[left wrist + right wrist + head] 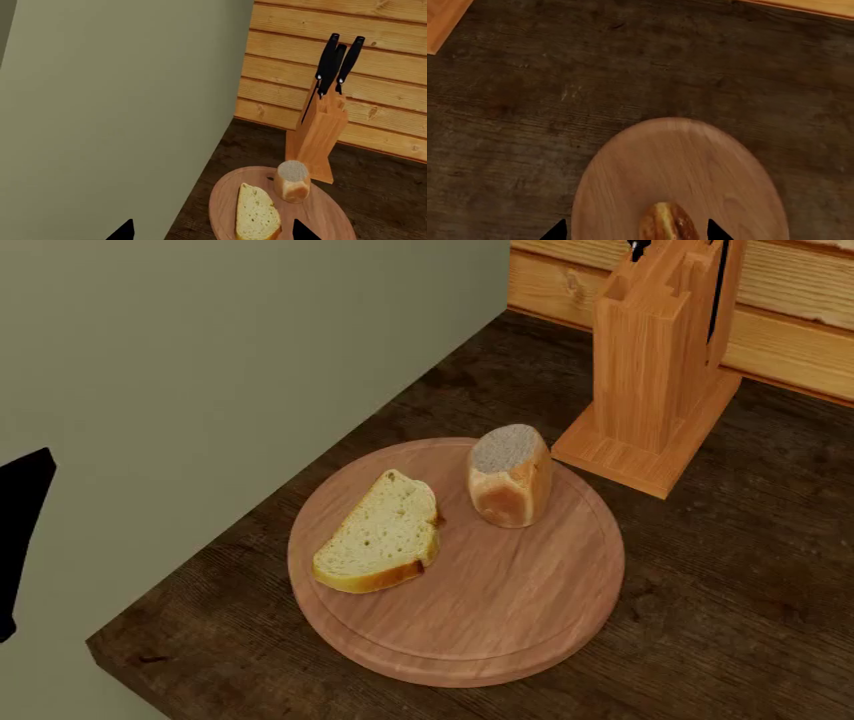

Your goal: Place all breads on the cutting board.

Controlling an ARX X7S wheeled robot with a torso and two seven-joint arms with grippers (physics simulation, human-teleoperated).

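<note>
Breads lie on the round pinkish light-wood cutting board [507,620] near the dark bench's left edge: a pale cream slice [383,535] flat at its left, a stubby golden-brown loaf end [509,476] upright just beside it. Left gripper [212,231] and right gripper [635,231] both gape, holding nothing; the right hovers over a glossy golden-brown roll [667,223] on a round wooden surface [694,165].

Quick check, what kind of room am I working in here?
Most likely a kitchen counter: a knife block with black-handled knives, a round cutting board holding bread, and wood plank walling behind.
</note>
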